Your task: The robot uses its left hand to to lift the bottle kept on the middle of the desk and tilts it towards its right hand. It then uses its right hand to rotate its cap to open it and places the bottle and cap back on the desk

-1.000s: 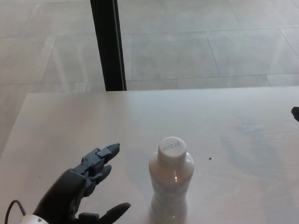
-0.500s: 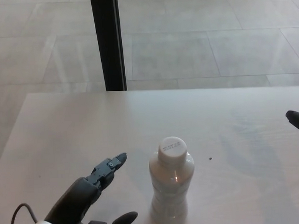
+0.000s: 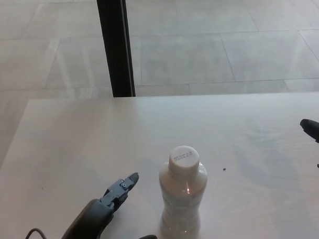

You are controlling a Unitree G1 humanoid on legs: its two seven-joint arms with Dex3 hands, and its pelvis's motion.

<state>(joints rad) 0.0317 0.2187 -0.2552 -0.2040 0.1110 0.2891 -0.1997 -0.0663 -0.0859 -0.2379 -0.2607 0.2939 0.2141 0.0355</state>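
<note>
The desk [image 3: 71,133] lies pale and wide before me. On it, near its middle and close to me, the bottle [image 3: 182,200] stands upright, its white cap [image 3: 183,156] screwed on. My left hand [image 3: 102,216] sits just beside it, fingers spread, holding nothing, not touching. Of my right hand [image 3: 318,137] only an edge shows at the border; I cannot tell its state. Nothing is done yet: grasping, lifting, tilting, uncapping and setting down all remain.

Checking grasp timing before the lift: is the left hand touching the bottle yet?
Apart. In the head view, bare desk shows between the left hand, fingers spread open, and the upright bottle.
</note>
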